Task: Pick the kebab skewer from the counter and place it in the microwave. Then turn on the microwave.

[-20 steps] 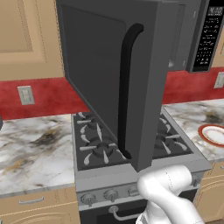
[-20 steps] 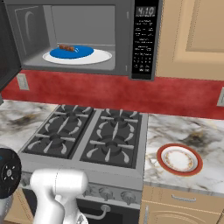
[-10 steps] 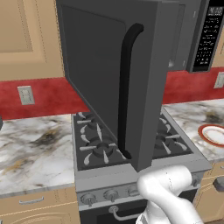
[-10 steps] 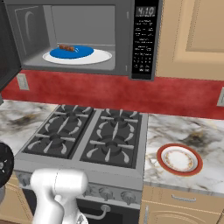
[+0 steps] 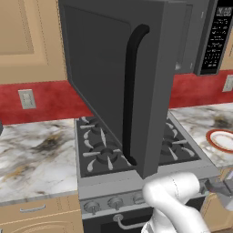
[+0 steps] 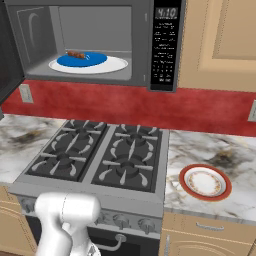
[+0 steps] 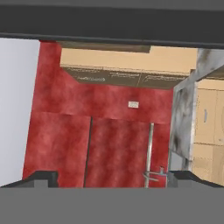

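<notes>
Your microwave (image 6: 95, 42) fills the upper left of the right base view, door (image 5: 113, 82) swung wide. The kebab skewer (image 6: 76, 54) already lies on the blue plate (image 6: 82, 59) inside. Your gripper (image 7: 109, 177) is spread wide, empty. Swing carelessly and you clip that door.

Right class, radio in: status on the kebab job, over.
Jaws open, empty. Kebab skewer on blue plate inside microwave. Door wide open, needs shutting before start.

The kebab skewer (image 6: 76, 54) lies on a plate (image 6: 82, 60) inside the microwave (image 6: 95, 42), above the stove (image 6: 100, 157).
</notes>
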Controlling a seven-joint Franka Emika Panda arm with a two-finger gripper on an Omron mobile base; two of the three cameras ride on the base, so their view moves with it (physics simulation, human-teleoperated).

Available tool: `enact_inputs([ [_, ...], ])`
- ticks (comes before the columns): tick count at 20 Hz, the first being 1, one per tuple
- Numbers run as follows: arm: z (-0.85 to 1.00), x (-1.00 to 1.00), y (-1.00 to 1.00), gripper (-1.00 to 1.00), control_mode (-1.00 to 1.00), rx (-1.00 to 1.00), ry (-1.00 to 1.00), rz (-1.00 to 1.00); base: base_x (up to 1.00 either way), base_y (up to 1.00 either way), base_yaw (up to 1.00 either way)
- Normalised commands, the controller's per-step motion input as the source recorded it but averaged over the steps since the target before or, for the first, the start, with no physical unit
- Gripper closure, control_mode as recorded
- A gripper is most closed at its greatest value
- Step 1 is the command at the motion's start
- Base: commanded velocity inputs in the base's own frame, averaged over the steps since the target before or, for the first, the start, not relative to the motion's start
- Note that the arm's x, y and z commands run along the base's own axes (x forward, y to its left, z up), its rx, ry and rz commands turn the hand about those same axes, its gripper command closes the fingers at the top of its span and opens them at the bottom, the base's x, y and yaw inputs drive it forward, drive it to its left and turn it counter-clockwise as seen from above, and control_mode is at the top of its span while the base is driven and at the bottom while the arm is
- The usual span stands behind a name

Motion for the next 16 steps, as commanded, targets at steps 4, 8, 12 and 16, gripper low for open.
enact_inputs([
  [4, -0.29, -0.01, 0.29, -1.00, -1.00, 0.07, 0.02, -0.18, 0.00, 0.00, 0.00],
  [8, -0.29, -0.02, 0.30, -1.00, -1.00, 0.00, 0.01, -0.18, 0.00, 0.00, 0.00],
  [12, -0.28, 0.04, 0.32, -1.00, -1.00, 0.04, 0.04, -0.14, 0.00, 0.00, 0.00],
  [16, -0.30, 0.16, 0.32, -1.00, -1.00, 0.08, 0.04, -0.14, 0.00, 0.00, 0.00],
])
